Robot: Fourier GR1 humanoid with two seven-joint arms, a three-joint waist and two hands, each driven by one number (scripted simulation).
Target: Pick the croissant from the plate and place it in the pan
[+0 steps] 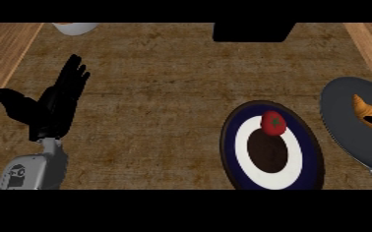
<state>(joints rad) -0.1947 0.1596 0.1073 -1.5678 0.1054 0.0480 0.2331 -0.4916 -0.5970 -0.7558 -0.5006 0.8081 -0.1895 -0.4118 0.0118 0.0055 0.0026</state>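
The left hand [56, 103] rests at the view's left side, its fingers [75, 71] straight and spread, pointing up the bench and holding nothing; the thumb juts out toward the left edge. Its grey forearm [33, 169] comes in from the lower left corner. The right hand shows nowhere.

The croissant [361, 108] lies in the dark grey pan [340, 113] at the far right — only an orange sliver of it shows, cut off by the view's right edge, and the pan itself runs out of view there too. Just left of the pan sits the plate [240, 152], dark-rimmed with a white ring and a dark centre, its lower rim at the bottom of the scene. A red tomato [274, 122] with a green top rests on the plate's upper part, over the white ring.

The brown bench [160, 103] lies bare across its middle — a wide stretch between the left hand and the plate. Lighter wooden strips [18, 44] border it at both sides. At the top edge, a white dish [75, 28] is partly cut off near the left, and a black block [253, 32] sits right of centre.
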